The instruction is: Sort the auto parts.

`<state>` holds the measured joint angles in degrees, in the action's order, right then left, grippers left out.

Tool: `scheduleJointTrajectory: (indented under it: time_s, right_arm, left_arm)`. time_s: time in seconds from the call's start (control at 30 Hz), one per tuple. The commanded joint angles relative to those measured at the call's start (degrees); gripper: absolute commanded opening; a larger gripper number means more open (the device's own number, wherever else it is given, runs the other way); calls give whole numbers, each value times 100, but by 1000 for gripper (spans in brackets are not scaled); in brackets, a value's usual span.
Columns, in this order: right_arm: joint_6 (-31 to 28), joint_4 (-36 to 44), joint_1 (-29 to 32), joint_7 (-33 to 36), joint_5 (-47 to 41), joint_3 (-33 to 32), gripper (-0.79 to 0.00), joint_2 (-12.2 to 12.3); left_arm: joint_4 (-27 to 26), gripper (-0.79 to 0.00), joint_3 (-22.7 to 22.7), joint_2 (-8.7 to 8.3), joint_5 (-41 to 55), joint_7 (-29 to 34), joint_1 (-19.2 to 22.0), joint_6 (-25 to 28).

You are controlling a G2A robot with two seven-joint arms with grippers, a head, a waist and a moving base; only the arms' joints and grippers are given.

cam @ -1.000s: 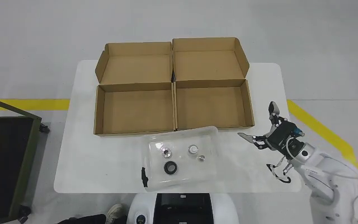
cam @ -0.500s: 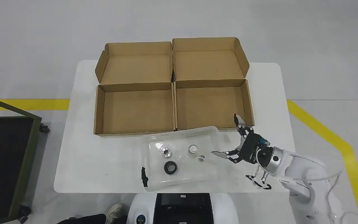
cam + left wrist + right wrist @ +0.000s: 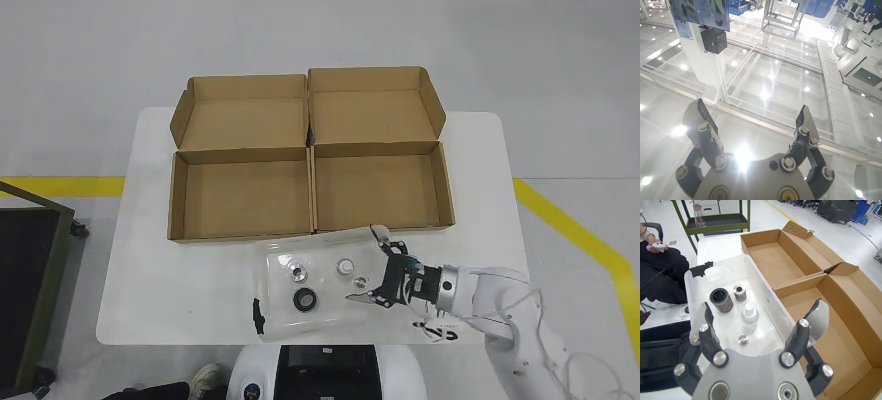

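As I judge it, the sorting has not begun. On the white counter (image 3: 140,260) the nearer brown cardboard box (image 3: 380,192), just past my right fingers (image 3: 821,315), has a bare floor, and so does the farther brown cardboard box (image 3: 245,198) beside it.

All four pieces stand in the clear plastic bin (image 3: 761,275) beneath my right fingers. Farthest from them are the dark cylindrical bearing (image 3: 721,302) and the grey metal bushing with a bored hole (image 3: 739,293). The small white plastic bottle (image 3: 750,317) is closer in, and the little round metal cap (image 3: 743,340) is closest.

My right fingers are spread wide, holding and touching nothing. One hangs over the bin's inside, the other about over its rim on the box side. My left fingers (image 3: 705,117) point up at the ceiling, well apart from the parts, also wide and empty.
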<state>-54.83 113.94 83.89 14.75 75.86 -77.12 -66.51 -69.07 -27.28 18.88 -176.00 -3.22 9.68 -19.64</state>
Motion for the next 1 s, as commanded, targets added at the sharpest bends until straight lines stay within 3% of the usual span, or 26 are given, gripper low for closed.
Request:
scheduleJointTrajectory:
  time_s: [0.0,0.63,0.7,0.9,0.97]
  right_arm:
    - [-5,-49,-62,45,87,129,0,2]
    - [336,-603,-394,369,582,716,0,48]
    - [373,-645,-420,401,582,745,-28,53]
    - [490,-697,-511,472,582,840,-274,64]
    - [548,-728,-548,501,587,870,-317,66]
  left_arm:
    - [0,0,0,0,0,0,0,0]
    - [0,0,0,0,0,0,0,0]
    - [0,0,0,0,0,0,0,0]
    - [0,0,0,0,0,0,0,0]
    - [0,0,0,0,0,0,0,0]
